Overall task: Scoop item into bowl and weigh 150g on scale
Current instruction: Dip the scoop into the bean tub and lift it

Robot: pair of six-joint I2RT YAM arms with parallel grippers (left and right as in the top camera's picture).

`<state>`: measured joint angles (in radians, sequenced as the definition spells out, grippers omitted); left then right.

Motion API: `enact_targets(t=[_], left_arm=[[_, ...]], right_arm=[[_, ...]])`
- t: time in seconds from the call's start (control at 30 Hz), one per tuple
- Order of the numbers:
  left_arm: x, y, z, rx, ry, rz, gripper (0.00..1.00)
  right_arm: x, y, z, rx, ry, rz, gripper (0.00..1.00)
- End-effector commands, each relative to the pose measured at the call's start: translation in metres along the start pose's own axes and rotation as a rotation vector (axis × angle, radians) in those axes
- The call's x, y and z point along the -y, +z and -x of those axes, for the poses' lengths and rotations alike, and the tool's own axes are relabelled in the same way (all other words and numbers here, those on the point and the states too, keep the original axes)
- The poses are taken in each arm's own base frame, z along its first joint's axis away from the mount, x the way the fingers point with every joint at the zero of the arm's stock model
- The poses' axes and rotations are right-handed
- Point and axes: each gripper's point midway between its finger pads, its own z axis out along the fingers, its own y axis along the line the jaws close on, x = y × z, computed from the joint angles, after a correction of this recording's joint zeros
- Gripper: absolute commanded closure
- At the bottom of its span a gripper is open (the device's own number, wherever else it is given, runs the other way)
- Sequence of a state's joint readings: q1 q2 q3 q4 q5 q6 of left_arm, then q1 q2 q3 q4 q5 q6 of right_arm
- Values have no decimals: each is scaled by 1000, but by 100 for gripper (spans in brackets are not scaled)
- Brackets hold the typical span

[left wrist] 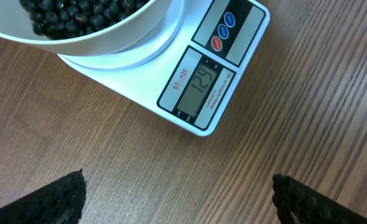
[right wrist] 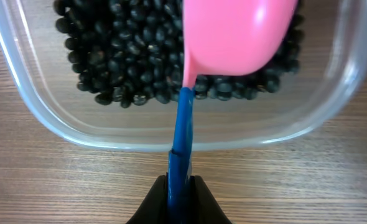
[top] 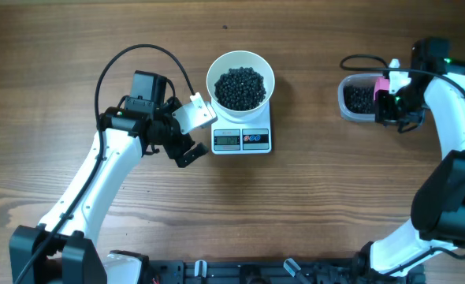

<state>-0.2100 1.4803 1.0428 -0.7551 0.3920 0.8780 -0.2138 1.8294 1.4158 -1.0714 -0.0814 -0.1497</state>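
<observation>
1. Sitting on the scale (top: 242, 140), the bowl (top: 211, 79) holds a heap of the item (top: 240, 87). More of it lies in a clear tub (top: 344, 101) well to the right on the wooden table (top: 311, 205).
2. View differences: overhead alone shows both arms and the whole layout. The left wrist view alone makes the display (left wrist: 203, 86) legible. The right wrist view alone shows the pink scoop (right wrist: 233, 37) over the tub's contents, with its blue handle (right wrist: 183, 137).
3. Appearance of the item: small, round, glossy black beans.
4. Writing: "SF-400" beside the display, which reads 129.
5. The left gripper (left wrist: 177, 202): jaws wide apart, empty, near the scale's front.
6. The right gripper (right wrist: 182, 199): clamped on the handle.
</observation>
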Motion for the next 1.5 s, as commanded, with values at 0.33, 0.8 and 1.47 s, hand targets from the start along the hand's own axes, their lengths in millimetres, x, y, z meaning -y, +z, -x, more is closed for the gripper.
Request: enact_targets(t=[0.33,0.8,1.47], left_arm=[[1,1,3,16,9,-14,0],[1,1,3,16,9,-14,0],[1,1,3,16,9,-14,0]], right_arm=[[-41,11,-12,-76,-68,106,96],[-34,5,-14,-72,46,210,96],[-55,-83,16,175,3,746,96]])
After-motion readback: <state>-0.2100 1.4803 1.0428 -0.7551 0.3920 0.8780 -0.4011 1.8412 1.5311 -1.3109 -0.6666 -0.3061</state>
